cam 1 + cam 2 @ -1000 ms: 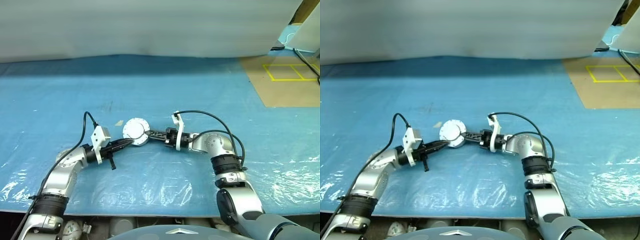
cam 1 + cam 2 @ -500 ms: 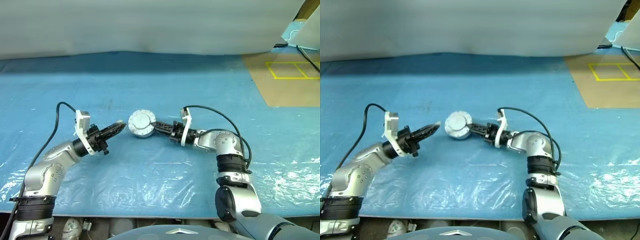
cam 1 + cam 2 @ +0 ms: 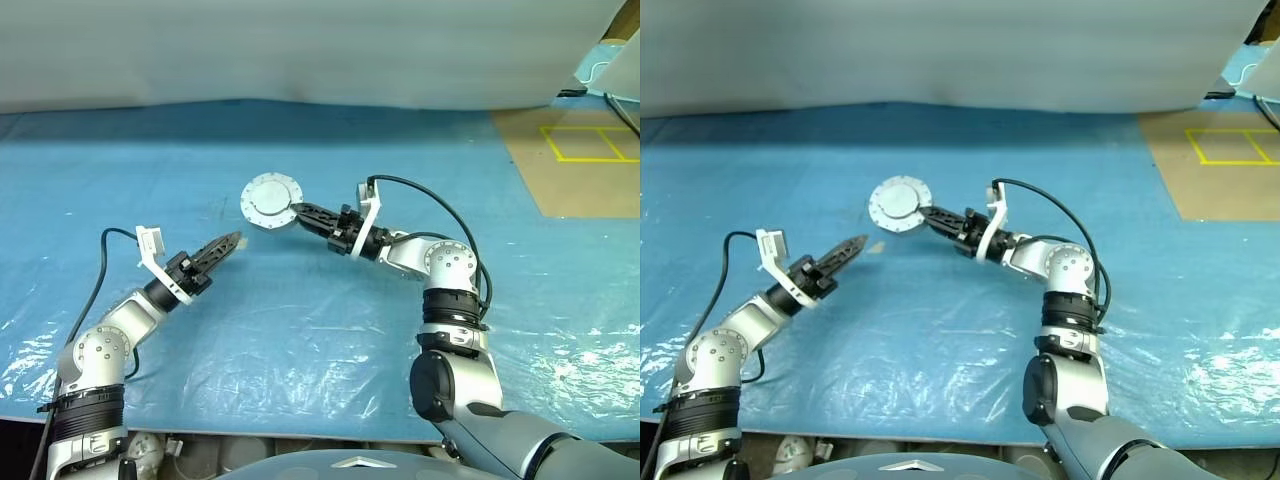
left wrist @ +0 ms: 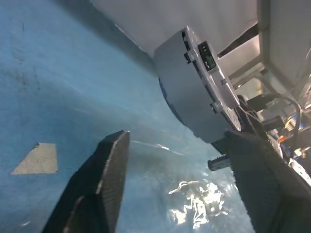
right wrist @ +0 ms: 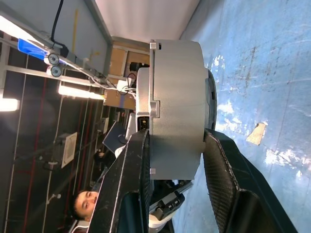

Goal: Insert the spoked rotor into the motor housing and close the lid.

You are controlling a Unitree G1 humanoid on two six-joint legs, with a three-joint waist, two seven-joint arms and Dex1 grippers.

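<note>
My right gripper (image 3: 298, 212) is shut on the motor housing (image 3: 269, 200), a thick round grey puck held up off the table, about level, with its flat silvery face towards the head camera. In the right wrist view both black fingers (image 5: 133, 174) clamp the housing (image 5: 177, 107) across its thickness. My left gripper (image 3: 225, 243) hovers to the left of the housing, apart from it and pointing at it. In the left wrist view its fingers (image 4: 99, 184) stand open with nothing between them and the housing (image 4: 192, 92) ahead. The spoked rotor is hidden. I cannot make out the lid as a separate part.
A blue plastic sheet (image 3: 330, 320) covers the table. A small beige scrap (image 3: 238, 240) lies on it just past my left fingertips. A brown board with yellow tape lines (image 3: 575, 150) sits at the back right. A pale curtain closes off the back.
My left gripper drew back to the left and opened. My right gripper raised the housing off the table.
</note>
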